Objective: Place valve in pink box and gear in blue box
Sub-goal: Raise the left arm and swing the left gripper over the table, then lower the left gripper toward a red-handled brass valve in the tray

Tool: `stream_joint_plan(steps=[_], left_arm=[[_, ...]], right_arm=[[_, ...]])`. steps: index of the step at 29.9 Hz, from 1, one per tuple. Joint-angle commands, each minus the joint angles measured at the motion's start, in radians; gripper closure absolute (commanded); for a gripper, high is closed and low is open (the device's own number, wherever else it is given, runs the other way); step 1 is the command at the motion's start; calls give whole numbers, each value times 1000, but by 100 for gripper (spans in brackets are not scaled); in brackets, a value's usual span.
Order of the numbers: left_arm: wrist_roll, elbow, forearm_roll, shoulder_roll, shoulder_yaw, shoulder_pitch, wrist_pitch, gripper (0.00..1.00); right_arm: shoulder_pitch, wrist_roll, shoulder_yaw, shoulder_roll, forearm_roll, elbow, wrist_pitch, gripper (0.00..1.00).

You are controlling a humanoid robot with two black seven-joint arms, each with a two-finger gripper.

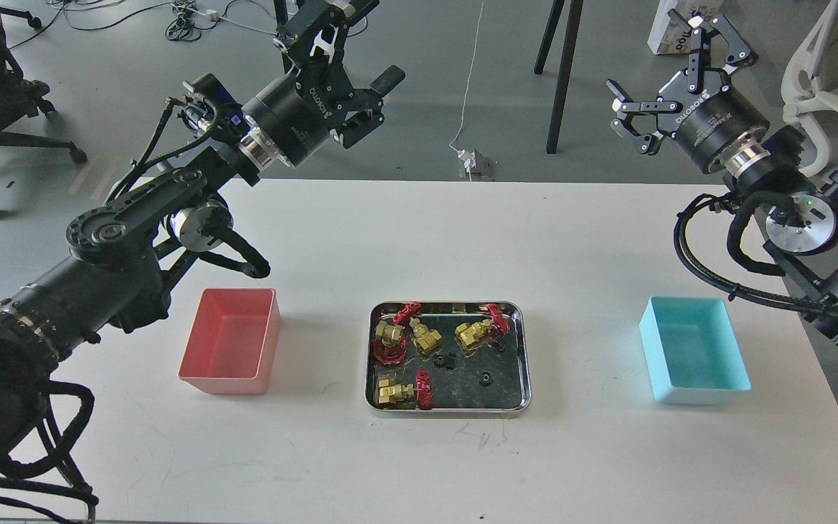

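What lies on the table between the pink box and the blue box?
In the head view, the steel tray lies between the pink box and the blue box, holding valves and small black parts.

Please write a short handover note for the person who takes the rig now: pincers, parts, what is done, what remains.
Left pincer: open, empty, raised behind the table's far edge.
Right pincer: open, empty, raised at far right.
Steel tray, centre: four valves and several small black parts, the gear among them.
Pink box left, blue box right: both empty.
Done: nothing.
Left: one valve into pink, gear into blue.
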Motion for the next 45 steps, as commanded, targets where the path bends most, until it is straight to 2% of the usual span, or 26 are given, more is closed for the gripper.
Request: stream_joint_plan(steps=[1, 5, 8, 11, 15, 19, 23, 27, 31, 35, 38, 40, 42, 45], left_arm=[[0, 8, -20, 1, -27, 3, 0, 0], [0, 63, -161, 7, -93, 2, 0, 0], [0, 63, -284, 4, -91, 35, 0, 0], [0, 57, -287, -11, -111, 88, 0, 0], [0, 40, -292, -77, -163, 91, 0, 0], [0, -92, -289, -52, -257, 90, 0, 0], [0, -264, -280, 94, -234, 55, 0, 0], [0, -340, -229, 244, 34, -109, 0, 0], [0, -448, 15, 381, 322, -302, 0, 0], [0, -549, 260, 430, 693, -544, 6, 1], [0, -598, 407, 404, 950, -687, 136, 1], [0, -620, 502, 342, 1091, -747, 226, 1], [0, -614, 597, 250, 1246, -798, 349, 1], [0, -566, 664, 113, 1464, -844, 588, 1]], right_arm=[[-3, 0, 17, 1, 3, 1, 0, 0], [4, 0, 31, -4, 9, 0, 0, 0], [39, -8, 80, -4, 10, -5, 0, 0], [100, -11, 114, -5, 35, -28, -28, 0], [134, -11, 112, -14, 116, -46, -79, 0], [131, -11, 112, -37, 125, -42, -82, 0], [126, -11, 112, -50, 125, -40, -82, 0], [123, -11, 112, -48, 124, -48, -82, 0], [102, -11, 114, -39, 124, -49, -82, 0], [88, -11, 114, -38, 124, -49, -84, 0], [83, -11, 114, -36, 124, -49, -84, 0], [74, -11, 115, -36, 124, -49, -84, 0], [68, -11, 115, -36, 125, -49, -84, 0], [56, -11, 117, -38, 125, -49, -84, 0]])
